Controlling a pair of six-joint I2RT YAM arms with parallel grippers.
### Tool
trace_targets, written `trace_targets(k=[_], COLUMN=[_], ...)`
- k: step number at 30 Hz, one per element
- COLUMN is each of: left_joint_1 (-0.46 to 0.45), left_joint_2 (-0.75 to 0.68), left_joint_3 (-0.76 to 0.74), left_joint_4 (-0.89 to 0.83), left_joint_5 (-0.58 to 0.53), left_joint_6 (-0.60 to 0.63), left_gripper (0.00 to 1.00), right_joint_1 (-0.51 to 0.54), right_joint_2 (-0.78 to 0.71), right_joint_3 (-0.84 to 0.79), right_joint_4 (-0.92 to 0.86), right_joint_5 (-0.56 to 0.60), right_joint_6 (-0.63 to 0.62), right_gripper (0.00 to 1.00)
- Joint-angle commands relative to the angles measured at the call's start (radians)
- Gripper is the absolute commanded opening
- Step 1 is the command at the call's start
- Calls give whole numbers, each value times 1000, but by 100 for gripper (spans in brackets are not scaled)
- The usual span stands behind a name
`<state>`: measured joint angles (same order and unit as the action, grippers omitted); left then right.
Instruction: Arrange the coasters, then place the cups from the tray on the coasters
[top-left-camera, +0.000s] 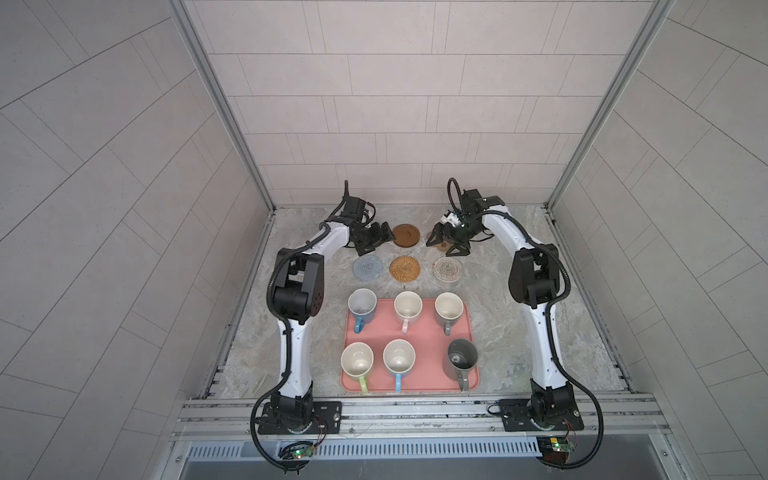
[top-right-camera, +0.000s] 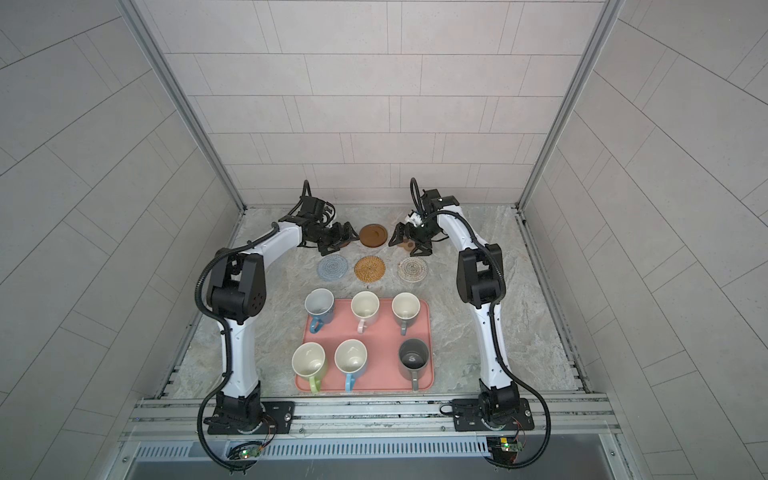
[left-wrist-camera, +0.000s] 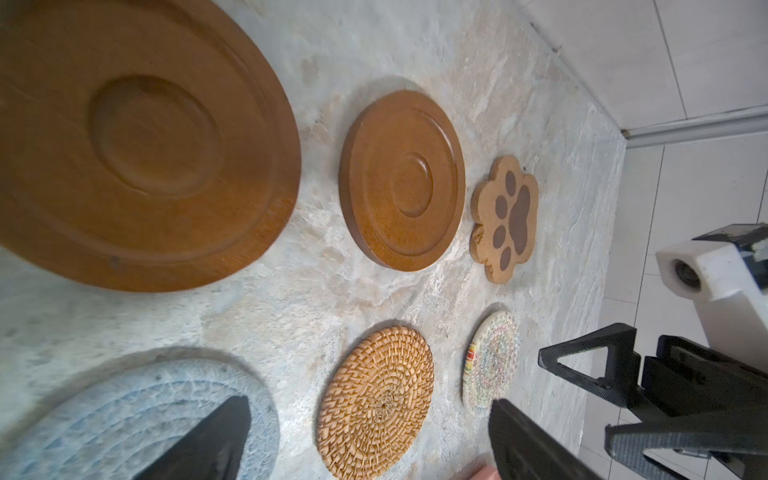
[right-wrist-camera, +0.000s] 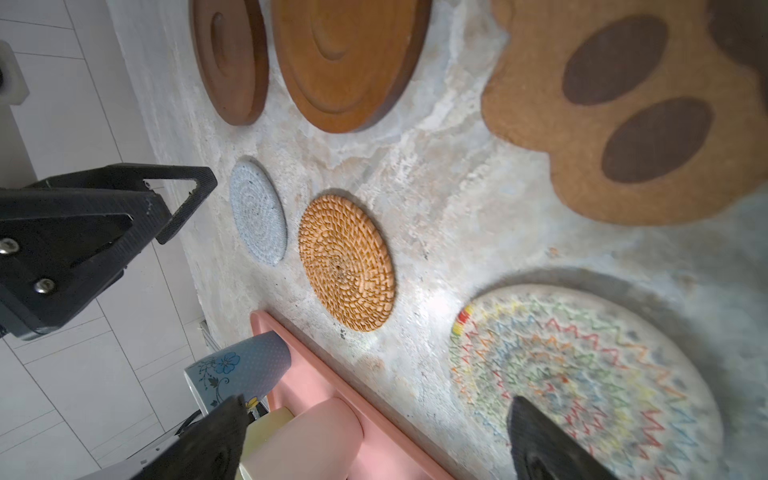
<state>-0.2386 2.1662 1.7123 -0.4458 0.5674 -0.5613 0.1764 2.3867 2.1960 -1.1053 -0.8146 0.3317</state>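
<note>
Six coasters lie in two rows behind the tray (top-left-camera: 428, 374). The front row holds grey-blue (top-left-camera: 368, 268), rattan (top-left-camera: 405, 268) and beige woven (top-left-camera: 448, 269) ones. In the back row are a wooden disc (top-left-camera: 406, 235), a second disc (left-wrist-camera: 137, 137) under my left gripper, and the paw (left-wrist-camera: 505, 220) under my right gripper. Six cups stand on the tray: blue (top-left-camera: 361, 305), pink (top-left-camera: 408, 306), grey (top-left-camera: 449, 309), yellow-green (top-left-camera: 357, 359), light blue (top-left-camera: 399, 357), dark grey (top-left-camera: 462, 357). Left gripper (top-left-camera: 380, 243) and right gripper (top-left-camera: 444, 246) hover open and empty.
Tiled walls with metal corner posts (top-left-camera: 266, 199) enclose the marble tabletop (top-left-camera: 507, 332) at the back and on both sides. An aluminium rail (top-left-camera: 415, 409) carrying both arm bases runs along the front edge. Both grippers face each other across the middle wooden disc.
</note>
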Motion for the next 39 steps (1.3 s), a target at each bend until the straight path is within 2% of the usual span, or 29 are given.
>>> trace_targets(k=[1, 22, 30, 39], left_joint_1=[-18, -73, -82, -78], left_joint_2=[41, 123, 120, 65], left_joint_3=[34, 62, 61, 64], left_joint_4=[-37, -104, -110, -123], left_joint_5=[49, 136, 127, 48], left_joint_6=[16, 29, 26, 39], left_gripper=[97, 95, 95, 95], right_joint_1=[5, -22, -28, -38], right_joint_2=[-72, -165, -164, -165], right_joint_3=[-49, -212, -219, -214], right_joint_4=[-28, -13, -10, -2], right_joint_5=[31, 51, 49, 61], right_joint_6=[-24, -39, -43, -38], right_gripper=[100, 99, 99, 100])
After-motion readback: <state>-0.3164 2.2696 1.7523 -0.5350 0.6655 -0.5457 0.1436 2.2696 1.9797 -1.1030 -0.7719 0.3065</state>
